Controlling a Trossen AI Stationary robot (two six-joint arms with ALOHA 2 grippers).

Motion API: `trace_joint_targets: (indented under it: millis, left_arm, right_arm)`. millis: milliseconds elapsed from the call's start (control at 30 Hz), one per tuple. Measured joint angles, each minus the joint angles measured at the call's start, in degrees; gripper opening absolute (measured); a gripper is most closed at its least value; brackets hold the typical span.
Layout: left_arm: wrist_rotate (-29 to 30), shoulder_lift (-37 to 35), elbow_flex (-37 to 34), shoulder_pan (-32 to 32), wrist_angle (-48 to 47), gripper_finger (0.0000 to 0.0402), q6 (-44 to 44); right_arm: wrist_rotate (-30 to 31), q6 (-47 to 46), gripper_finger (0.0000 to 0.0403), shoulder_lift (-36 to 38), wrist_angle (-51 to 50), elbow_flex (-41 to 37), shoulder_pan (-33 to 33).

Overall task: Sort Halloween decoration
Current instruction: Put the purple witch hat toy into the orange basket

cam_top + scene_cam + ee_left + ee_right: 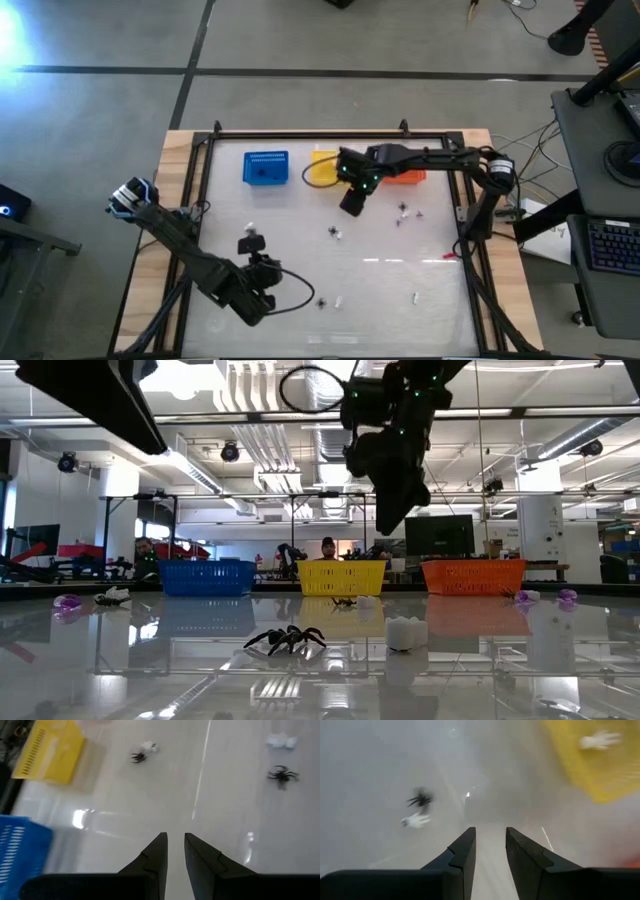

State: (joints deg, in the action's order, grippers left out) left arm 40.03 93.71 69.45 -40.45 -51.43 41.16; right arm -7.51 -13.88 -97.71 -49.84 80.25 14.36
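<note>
The Halloween decoration lies scattered on the glossy white table: a black spider (285,640) and a whitish piece (403,632) near the front, purple pieces (67,602) at the sides, and a spider beside a whitish piece (333,232) mid-table. My left gripper (175,840) hovers over the table's near left part (251,244), open by a narrow gap, holding nothing. My right gripper (490,834) hangs open and without a load above the table just in front of the yellow basket (322,168). A whitish piece (597,741) lies inside that basket.
Blue (265,167), yellow and orange (405,177) baskets stand in a row along the far edge. A black frame (330,133) borders the table. More spiders and whitish pieces lie at the right (403,210) and near the front (322,302). A person shows far behind the table (328,547).
</note>
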Motion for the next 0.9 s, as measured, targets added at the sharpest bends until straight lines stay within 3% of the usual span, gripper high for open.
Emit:
trace_joint_targets:
  millis: [67,300,467,667,900]
  left_arm:
    - [0.66,0.0,-1.27,-0.02,3.54,0.0048,-0.01]
    - [10.14,-0.04,-3.6,-0.07,14.84,0.0048,-0.12]
    - [17.63,-0.04,-3.5,-0.09,19.14,0.0048,-0.13]
    - [20.55,-0.04,-3.09,0.04,19.41,0.0048,3.08]
    - [20.56,-0.05,-2.09,0.04,19.93,0.0048,5.01]
  right_arm:
    - [0.06,0.21,0.0099,0.53,-0.09,0.0,-1.97]
    - [6.53,0.34,0.01,1.35,-1.09,-0.39,-8.77]
    - [7.3,0.39,0.0096,1.68,-0.95,-1.59,-13.26]
    - [11.96,0.38,0.0087,1.68,-0.96,-3.6,-17.13]
    - [12.0,0.99,0.0082,1.68,-1.01,-5.31,-20.1]
